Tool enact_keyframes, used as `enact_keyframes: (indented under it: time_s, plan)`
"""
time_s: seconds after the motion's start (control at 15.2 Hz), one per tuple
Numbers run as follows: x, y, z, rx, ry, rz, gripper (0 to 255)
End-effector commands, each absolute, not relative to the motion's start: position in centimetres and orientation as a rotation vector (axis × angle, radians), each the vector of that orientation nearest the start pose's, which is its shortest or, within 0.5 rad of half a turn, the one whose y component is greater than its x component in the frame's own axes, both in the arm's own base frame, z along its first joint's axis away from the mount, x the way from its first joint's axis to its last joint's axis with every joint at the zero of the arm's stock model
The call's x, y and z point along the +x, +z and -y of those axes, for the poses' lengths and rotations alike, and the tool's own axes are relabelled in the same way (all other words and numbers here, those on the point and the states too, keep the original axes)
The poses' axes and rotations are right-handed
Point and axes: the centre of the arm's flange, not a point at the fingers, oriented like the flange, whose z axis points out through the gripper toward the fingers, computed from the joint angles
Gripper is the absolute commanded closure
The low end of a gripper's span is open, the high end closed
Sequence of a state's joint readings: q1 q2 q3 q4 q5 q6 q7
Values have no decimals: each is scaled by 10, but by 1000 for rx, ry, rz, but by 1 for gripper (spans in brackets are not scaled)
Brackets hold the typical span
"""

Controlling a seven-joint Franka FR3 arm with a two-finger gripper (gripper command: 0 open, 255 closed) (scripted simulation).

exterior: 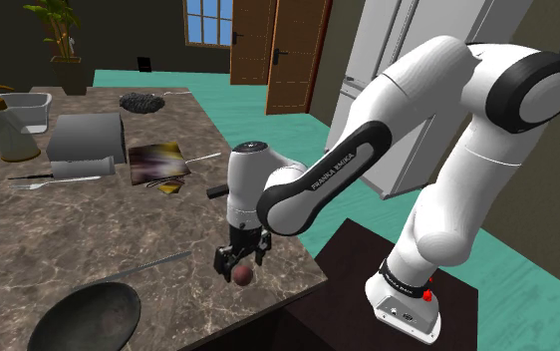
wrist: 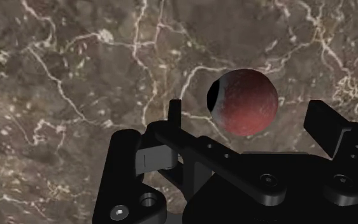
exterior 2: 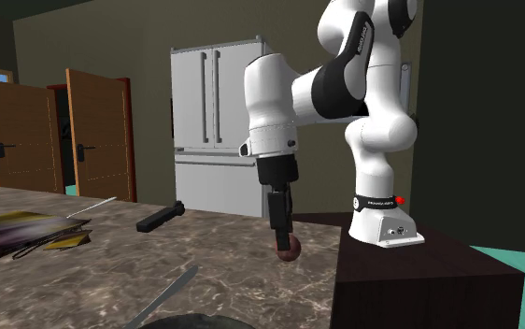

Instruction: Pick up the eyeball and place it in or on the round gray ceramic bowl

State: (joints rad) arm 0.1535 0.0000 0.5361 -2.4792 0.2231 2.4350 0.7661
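The eyeball [exterior: 240, 272] is a dark red ball with a black pupil, lying on the brown marble counter [exterior: 59, 234] close to the edge nearest the stand. My black gripper [exterior: 240, 257] hangs straight down over it, open. In the wrist view the eyeball [wrist: 244, 102] sits between the spread fingertips [wrist: 175, 111], with counter showing on both sides of it, so the fingers do not touch it. From the second exterior view, the gripper [exterior 2: 282, 236] ends right at the eyeball [exterior 2: 289, 248]. The round dark grey bowl [exterior: 84, 319] stands at the counter's near corner, toward the shoulder view's lower left.
A thin metal utensil [exterior: 153, 264] lies between bowl and eyeball. A black bar-shaped object [exterior: 215, 191] rests behind the gripper. Farther back are a patterned book [exterior: 156, 163], a grey box [exterior: 87, 137], a fork [exterior: 44, 181] and a soap dispenser [exterior: 9, 125]. The dark stand [exterior 2: 419, 271] adjoins the counter.
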Motion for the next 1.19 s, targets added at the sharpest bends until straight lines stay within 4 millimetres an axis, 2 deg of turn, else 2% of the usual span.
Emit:
enact_keyframes:
  time_s: [0.0,0.4,0.46,1.06,1.12]
  plan:
    - [360,282,-299,-3035,194,-381,0]
    - [360,282,-299,-3035,194,-381,0]
    - [360,282,-299,-3035,194,-381,255]
    - [360,282,-299,-3035,194,-381,255]
    - [360,287,-299,-3035,194,-381,255]
